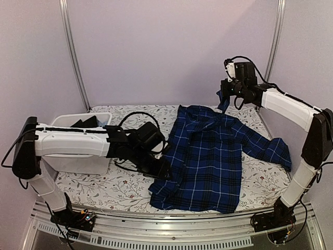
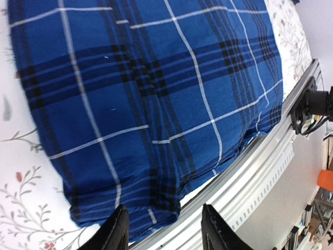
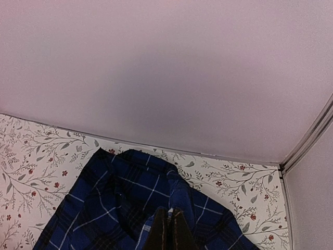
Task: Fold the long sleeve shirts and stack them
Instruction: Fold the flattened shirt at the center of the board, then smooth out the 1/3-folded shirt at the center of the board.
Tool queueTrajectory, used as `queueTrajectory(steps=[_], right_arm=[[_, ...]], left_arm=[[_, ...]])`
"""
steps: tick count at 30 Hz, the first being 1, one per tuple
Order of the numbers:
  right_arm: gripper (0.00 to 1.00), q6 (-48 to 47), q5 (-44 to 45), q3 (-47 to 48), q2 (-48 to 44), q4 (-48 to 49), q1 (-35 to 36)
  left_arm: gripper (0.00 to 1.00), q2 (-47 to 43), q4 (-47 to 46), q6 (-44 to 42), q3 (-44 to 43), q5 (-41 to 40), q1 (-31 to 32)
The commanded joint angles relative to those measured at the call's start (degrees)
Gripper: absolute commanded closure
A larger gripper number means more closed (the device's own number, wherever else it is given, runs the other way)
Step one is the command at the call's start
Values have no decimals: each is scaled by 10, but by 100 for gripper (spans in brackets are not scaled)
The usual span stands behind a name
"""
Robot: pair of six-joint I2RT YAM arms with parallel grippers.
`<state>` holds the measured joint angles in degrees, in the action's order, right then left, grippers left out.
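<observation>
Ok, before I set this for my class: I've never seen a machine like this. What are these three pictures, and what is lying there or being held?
It is a robot with a left arm and a right arm, bolted at the near edge of a table, each ending in a two-finger gripper. The wide picture looks down from above and behind them. The other two come from a small camera on each wrist. A blue plaid shirt lies spread on the flowered table cover. A white bin at the left holds dark cloth. The right gripper is shut on a sleeve of the shirt, raised above the table. The left gripper is open over the shirt's near left edge, holding nothing.
</observation>
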<state>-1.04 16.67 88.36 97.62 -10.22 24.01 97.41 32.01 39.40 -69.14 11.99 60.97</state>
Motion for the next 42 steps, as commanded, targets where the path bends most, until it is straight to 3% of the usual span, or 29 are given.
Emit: queueTrajectory(steps=[1, 4, 5, 9, 11, 14, 20, 25, 32, 42], right_arm=[[100, 34, -53, -27, 7, -38, 17], [99, 40, -78, -30, 25, -54, 30], [95, 41, -81, -26, 35, -67, 37], [56, 42, -75, -6, 58, -106, 71], [46, 48, -79, 8, 63, -119, 93], [39, 59, -84, 26, 69, -134, 127], [39, 97, -194, 67, 130, -118, 169], [46, 124, -266, 136, 227, -110, 176], [56, 172, -269, 191, 321, -114, 173], [61, 211, -299, 226, 404, -104, 152]], left_arm=[[54, -76, -11, 34, 73, -46, -38], [57, -97, -20, 34, 111, -36, -56], [58, -100, -21, 31, 121, -37, -57], [59, -111, -42, 26, 176, -21, -65], [60, -121, -63, 26, 204, -11, -68], [64, -134, -83, 19, 232, -3, -68], [66, -167, -170, 13, 291, 14, -68], [68, -163, -217, 4, 315, 5, -66], [69, -149, -266, -4, 349, 3, -61], [71, -114, -310, -25, 355, -17, -44]])
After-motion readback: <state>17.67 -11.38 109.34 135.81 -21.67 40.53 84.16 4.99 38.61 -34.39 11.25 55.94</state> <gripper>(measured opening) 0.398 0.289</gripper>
